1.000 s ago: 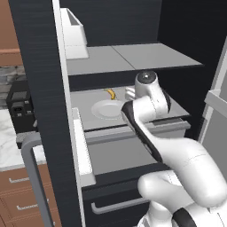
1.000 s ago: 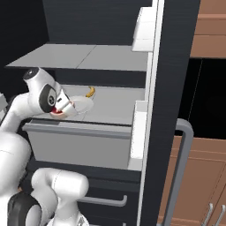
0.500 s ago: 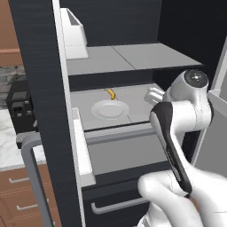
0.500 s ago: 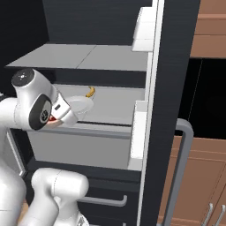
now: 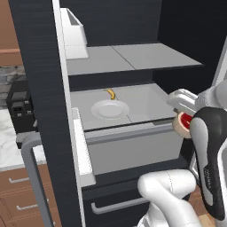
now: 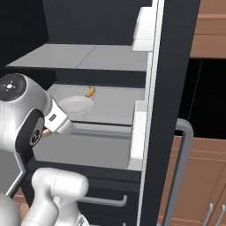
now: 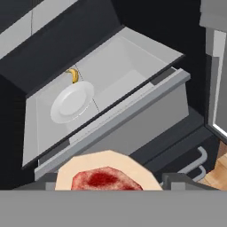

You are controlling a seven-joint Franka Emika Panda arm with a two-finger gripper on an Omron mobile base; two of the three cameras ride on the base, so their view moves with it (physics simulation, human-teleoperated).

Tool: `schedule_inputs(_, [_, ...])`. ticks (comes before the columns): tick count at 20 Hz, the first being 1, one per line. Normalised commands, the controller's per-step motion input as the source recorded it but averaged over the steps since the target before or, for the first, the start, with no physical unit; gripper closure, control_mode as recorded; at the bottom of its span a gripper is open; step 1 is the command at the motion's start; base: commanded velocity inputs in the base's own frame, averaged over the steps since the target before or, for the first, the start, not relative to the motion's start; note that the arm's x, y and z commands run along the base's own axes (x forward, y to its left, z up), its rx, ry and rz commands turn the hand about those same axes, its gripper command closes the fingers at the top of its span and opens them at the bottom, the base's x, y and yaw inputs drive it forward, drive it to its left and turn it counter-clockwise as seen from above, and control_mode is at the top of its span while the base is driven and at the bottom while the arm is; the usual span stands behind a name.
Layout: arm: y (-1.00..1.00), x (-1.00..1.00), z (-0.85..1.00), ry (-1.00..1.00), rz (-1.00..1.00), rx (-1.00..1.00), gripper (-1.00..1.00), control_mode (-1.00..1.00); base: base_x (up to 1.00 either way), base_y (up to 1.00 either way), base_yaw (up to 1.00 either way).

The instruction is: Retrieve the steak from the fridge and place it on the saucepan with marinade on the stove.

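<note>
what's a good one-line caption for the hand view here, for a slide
Gripper carrying the steak away from the open fridge, where a white plate and a small yellow item sit on the grey shelf.

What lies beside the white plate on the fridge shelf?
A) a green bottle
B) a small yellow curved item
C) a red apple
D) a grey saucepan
B: a small yellow curved item lies just behind the white plate on the fridge shelf.

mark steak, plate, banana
steak [image 7: 106,179], hand view, middle of its red top
plate [image 5: 110,109], left base view, its centre
banana [image 6: 90,92], right base view, mid-curve
</note>
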Motion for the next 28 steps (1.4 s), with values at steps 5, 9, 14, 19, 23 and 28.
schedule_inputs(5, [0.0,-0.42,0.16,0.0,0.01,0.0,1.0,-1.0,0.0,0.0,0.0])
schedule_inputs(9, [0.0,-0.48,0.02,-0.04,0.0,0.0,1.0,-1.0,0.0,0.0,0.0])
schedule_inputs(14, [0.0,-0.25,0.0,-0.02,0.0,0.0,1.0,-1.0,0.0,0.0,0.0])
schedule_inputs(19, [0.0,0.0,0.0,0.0,0.0,0.0,1.0,1.0,0.0,0.0,0.0])
schedule_inputs(23, [0.0,0.0,0.0,0.0,0.0,0.0,1.0,1.0,0.0,0.0,0.0])
schedule_inputs(28, [0.0,0.0,0.0,0.0,0.0,0.0,1.0,1.0,-0.11,0.01,0.0])
